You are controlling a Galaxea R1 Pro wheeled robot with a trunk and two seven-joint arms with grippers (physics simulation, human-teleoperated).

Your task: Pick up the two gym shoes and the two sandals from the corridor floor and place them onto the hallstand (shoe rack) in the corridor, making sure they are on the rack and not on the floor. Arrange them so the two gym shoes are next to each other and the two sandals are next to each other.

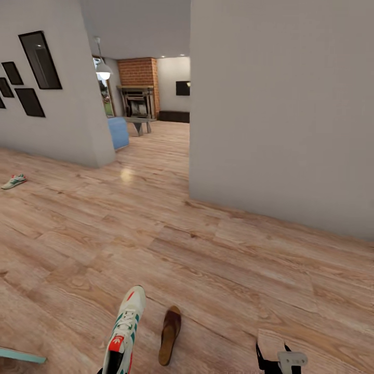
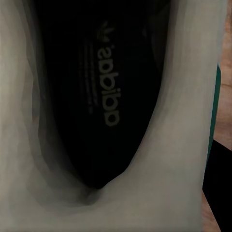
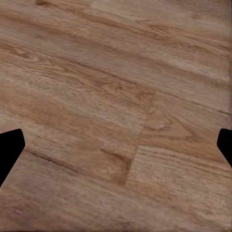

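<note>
One gym shoe, white with green stripes and a red tongue, hangs above the corridor floor at the bottom of the head view. My left gripper is shut on it, and the left wrist view looks straight into its dark insole. A brown sandal lies flat on the planks just right of it. The other gym shoe lies far off at the left, by the wall. My right gripper hovers open over bare planks, holding nothing. The hallstand is out of view.
A grey wall corner juts out ahead on the right. An opening between the walls leads to a room with a brick fireplace and a blue seat. Framed pictures hang on the left wall. A teal edge shows bottom left.
</note>
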